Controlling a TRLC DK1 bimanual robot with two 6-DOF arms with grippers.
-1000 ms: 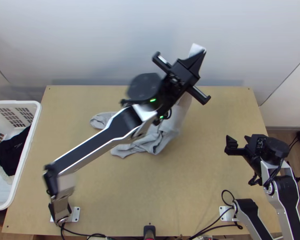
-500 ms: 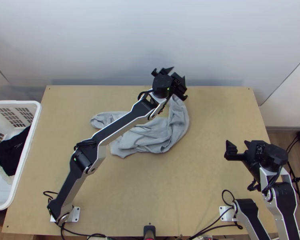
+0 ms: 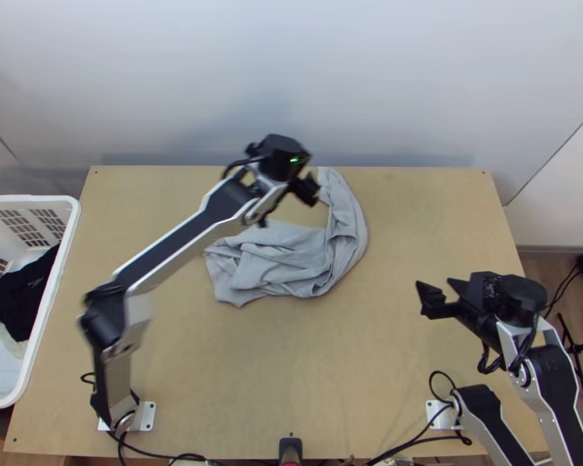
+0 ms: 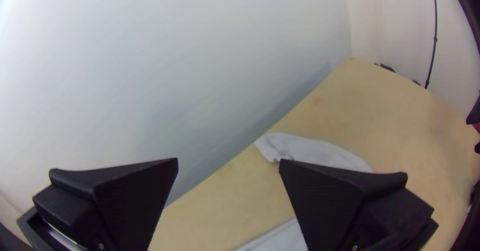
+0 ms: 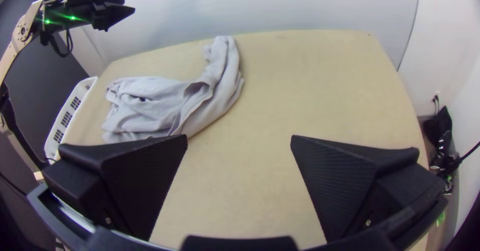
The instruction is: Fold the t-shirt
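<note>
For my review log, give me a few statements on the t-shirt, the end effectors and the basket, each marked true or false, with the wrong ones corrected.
1. The t-shirt lies bunched on the table. True.
2. The left end effector is clamped on the t-shirt. False: its fingers stand apart and hold nothing.
3. The white basket holds dark cloth. True.
4. The basket stands on the right arm's side of the table. False: it is on the left arm's side.
5. The fingers of the right end effector stand apart. True.
</note>
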